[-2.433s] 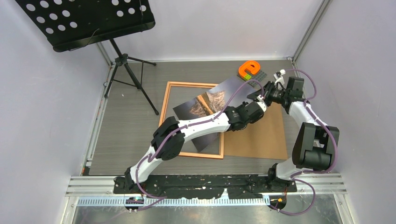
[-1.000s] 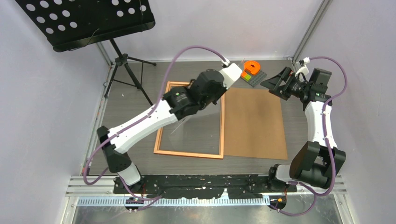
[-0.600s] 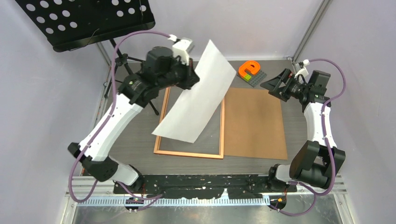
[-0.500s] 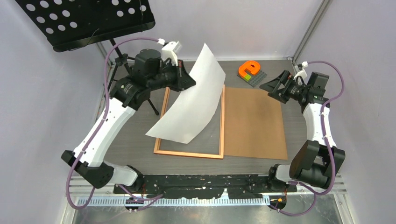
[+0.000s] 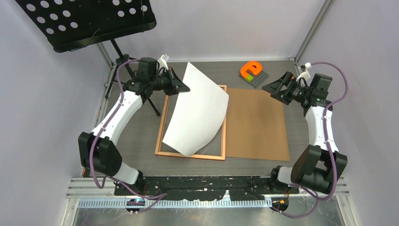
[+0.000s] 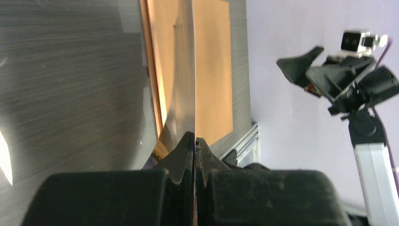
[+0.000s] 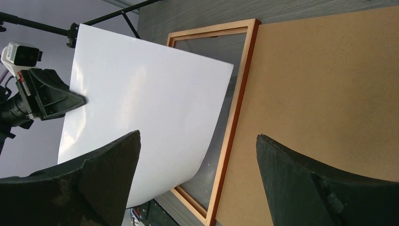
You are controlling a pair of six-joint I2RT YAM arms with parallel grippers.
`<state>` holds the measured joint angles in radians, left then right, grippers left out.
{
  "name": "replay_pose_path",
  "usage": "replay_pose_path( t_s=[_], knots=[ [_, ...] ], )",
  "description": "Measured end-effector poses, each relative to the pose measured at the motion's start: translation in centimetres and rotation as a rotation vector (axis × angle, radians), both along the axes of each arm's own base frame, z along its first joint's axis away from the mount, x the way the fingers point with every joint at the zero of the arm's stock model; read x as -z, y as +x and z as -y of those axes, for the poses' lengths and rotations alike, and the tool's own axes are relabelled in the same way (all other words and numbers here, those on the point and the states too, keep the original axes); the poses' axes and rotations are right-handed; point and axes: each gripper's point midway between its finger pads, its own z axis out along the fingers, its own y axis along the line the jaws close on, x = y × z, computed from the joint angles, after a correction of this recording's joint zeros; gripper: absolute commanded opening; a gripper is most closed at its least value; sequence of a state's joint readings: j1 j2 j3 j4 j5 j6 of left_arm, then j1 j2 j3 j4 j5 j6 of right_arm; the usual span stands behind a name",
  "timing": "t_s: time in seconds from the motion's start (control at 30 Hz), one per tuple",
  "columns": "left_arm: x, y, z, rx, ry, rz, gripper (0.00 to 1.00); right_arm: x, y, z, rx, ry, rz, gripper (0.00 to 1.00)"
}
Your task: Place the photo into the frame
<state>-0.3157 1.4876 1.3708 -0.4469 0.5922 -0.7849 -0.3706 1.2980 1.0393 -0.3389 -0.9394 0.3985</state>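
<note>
The photo (image 5: pixel 200 113), a large glossy sheet, is seen white back up, bowed in a curve over the frame (image 5: pixel 224 141). Its far-left edge is raised and pinched in the L tool (image 5: pixel 183 88). Its near end droops to the frame's near rail and seems to touch there, though contact can't be confirmed. In the L wrist view the sheet is seen edge-on, clamped between the closed jaws.

The frame, w/ a thin orange-brown border, lies flat on the grey tabletop (image 5: pixel 131 136). Its inner pane is partly covered by the sheet. Just beside it on the R a plain brown backing board (image 5: pixel 256 125) lies flat, edge to edge w/ the frame.

The R tool (image 5: pixel 275 88) is held above the board's far R corner, jaws spread wide, nothing grasped. An orange block (image 5: pixel 251 69) sits at the far edge. A black music stand (image 5: pixel 89 21) is at far L.

Step in hand, as judged: the sheet is to be laid into the frame. The near edge is best seated against the near rail first. The held edge should then be lowered slowly so the curl is rolled out flat, w/ sides kept parallel to the rails. The grip should be let go only once the sheet is inside the border. A skewed corner may ride up on the wood.
</note>
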Motion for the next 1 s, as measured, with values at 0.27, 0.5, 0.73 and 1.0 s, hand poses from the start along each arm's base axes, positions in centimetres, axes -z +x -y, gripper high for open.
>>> replay_pose_path(
  t_s=[0.27, 0.5, 0.73, 1.0],
  knots=[
    [1.8, 4.7, -3.9, -0.168, 0.024, -0.013, 0.0, 0.2, 0.0, 0.0, 0.002, -0.001, -0.003, 0.99],
    [4.3, 8.4, -6.4, -0.28, 0.052, -0.055, 0.0, 0.6, -0.2, 0.0, 0.003, 0.002, -0.012, 0.99],
    [6.1, 9.9, -8.8, -0.367, 0.062, -0.108, 0.0, 0.8, -0.1, 0.0, 0.006, 0.0, -0.011, 0.99],
    [6.6, 10.9, -11.0, -0.438, 0.082, -0.109, 0.0, 1.3, -0.1, 0.1, 0.006, 0.0, -0.012, 0.99]
  ],
)
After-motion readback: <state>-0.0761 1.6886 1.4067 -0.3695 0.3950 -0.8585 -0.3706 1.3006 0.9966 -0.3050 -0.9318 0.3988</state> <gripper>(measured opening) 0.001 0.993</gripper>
